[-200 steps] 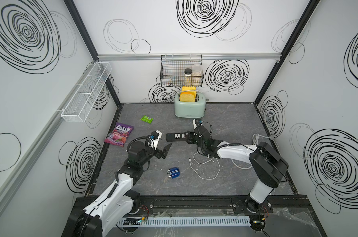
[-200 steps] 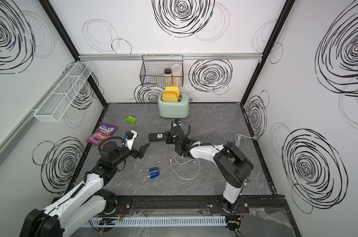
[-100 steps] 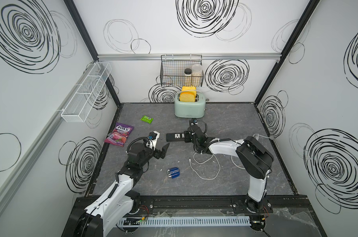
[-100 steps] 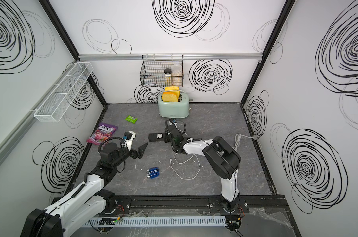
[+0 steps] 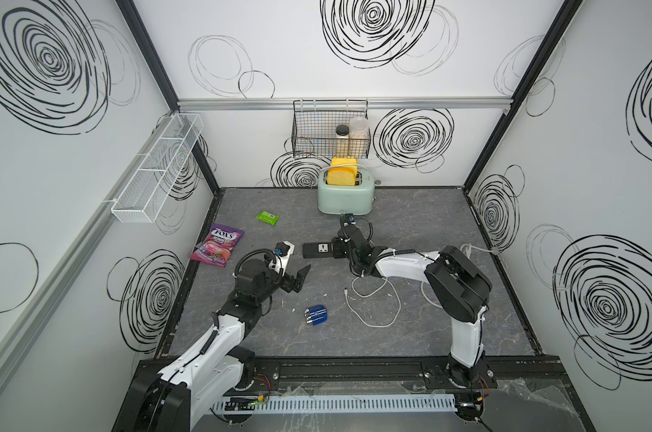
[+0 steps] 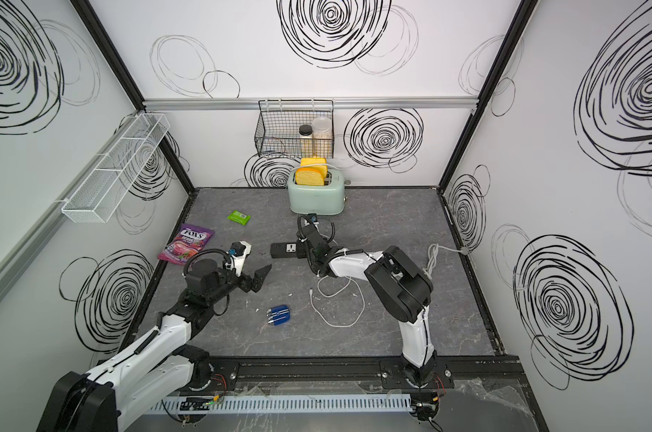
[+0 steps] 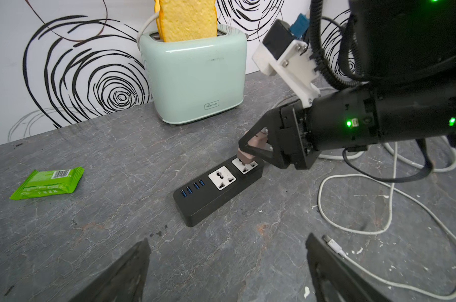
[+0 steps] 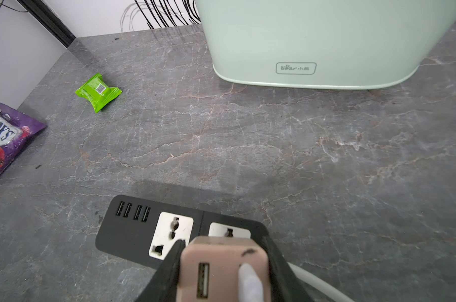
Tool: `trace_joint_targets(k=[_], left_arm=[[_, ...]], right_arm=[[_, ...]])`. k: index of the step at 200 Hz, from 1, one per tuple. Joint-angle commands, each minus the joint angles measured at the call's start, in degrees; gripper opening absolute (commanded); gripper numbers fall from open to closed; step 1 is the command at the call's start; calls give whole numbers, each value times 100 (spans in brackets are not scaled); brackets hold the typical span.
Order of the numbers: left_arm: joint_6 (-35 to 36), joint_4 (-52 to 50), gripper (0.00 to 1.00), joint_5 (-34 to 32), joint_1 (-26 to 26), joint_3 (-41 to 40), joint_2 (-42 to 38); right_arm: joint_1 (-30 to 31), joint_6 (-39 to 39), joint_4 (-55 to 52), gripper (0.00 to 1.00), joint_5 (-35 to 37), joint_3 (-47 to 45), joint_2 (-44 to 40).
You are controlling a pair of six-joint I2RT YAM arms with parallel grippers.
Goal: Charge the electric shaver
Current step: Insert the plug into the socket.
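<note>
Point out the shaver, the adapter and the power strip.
shaver (image 5: 318,312): a top view, on its blue body.
adapter (image 8: 221,272): right wrist view, on its pink face.
power strip (image 7: 194,205): left wrist view, on its black casing.

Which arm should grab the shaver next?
Left. The left gripper is open, empty, nearer the electric shaver; the right gripper is shut on the charger adapter at the power strip.

the purple candy bag carries the brand "fox's" in white letters. in both top views the same word shows on it, with a smaller word below that seems to read "berries". the mint-green toaster has a small framed logo low on its front: "bear", followed by two chinese signs. the green packet bears a barcode, but its digits are too small to read.
</note>
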Motion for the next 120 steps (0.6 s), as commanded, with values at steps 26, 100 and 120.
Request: trace_joint_targets(k=[26,100,120], left_arm=[[73,128,97,83,2,160,24],[61,117,97,68,-5,177,56],[61,118,97,64,-1,182,56]], right_arm=[[33,-56,-585,0,132,105,121],[148,-101,-457,0,178,-176,-52],[183,-119,-439,0,201,-224,-96]])
